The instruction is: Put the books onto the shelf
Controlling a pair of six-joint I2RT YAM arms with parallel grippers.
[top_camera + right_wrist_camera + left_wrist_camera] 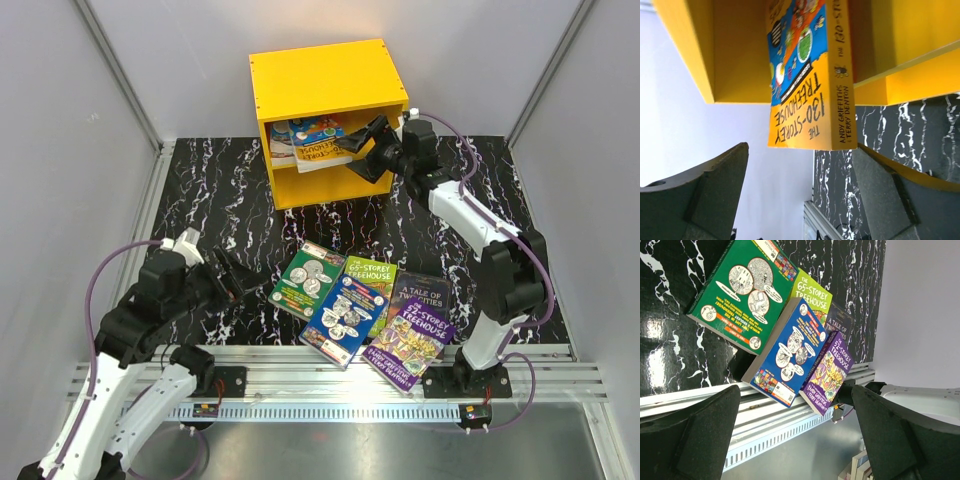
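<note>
Books: five lie on the black marbled table [230,190] at its near edge, in an overlapping fan.
- Green cartoon-cover paperback [307,282], leftmost.
- Blue paperback [345,318], lapping the green one's right side.
- Lime "65-Storey Treehouse" [370,280], partly under the blue.
- Dark "A Tale of Two Cities" [422,290], mostly covered.
- Purple "52-Storey Treehouse" [412,340], uppermost at the right.

Left gripper [245,283]: just beside the green paperback and apart from it. Its fingers are spread with nothing between them.

Yellow shelf [330,85], at the far side of the table: the upper compartment holds a small flat stack. "130-Storey Treehouse" [810,100] is the top book, and its end overhangs the front past the dividing board [285,170].

Right gripper [360,150]: at the mouth of the upper compartment. Its fingers are released and spread wider than the overhanging end, gripping nothing.

Handling note (a judgement): the step in hand looks like seating the overhanging book.
- Press squarely on its exposed end, level with the stack, until it is flush.
- A push off-centre could skew it or drag the books beneath.
- Draw the arm straight back before the left arm takes the green paperback by its free edge.
</note>
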